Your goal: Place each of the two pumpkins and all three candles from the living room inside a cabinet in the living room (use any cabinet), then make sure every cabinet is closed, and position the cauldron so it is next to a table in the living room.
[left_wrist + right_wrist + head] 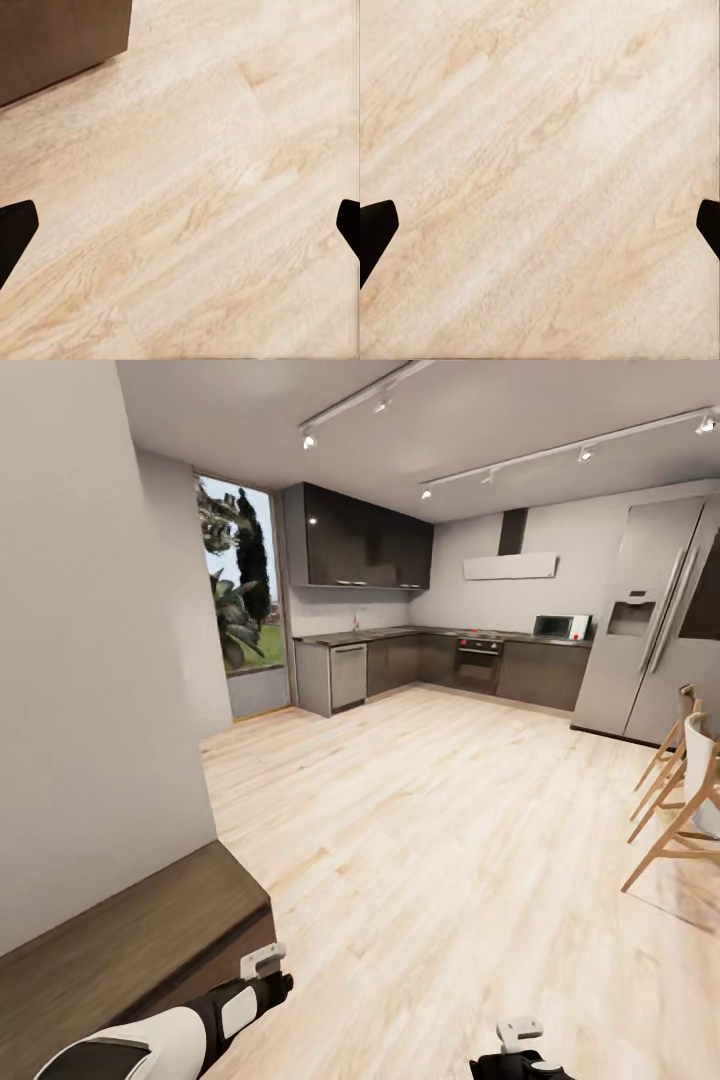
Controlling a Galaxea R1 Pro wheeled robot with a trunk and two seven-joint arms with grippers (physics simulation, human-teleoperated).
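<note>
Facing a far kitchen [450,650], I see both grippers [180,232] [540,232] spread wide, holding nothing, above bare floor [450,840], cabinet [130,940] near left.

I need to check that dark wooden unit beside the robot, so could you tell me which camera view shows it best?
The head view: the dark wooden unit shows its long top and end against the wall, beside the left arm. The left wrist view catches one dark corner over the floor. The right wrist view looks at floorboards.
</note>
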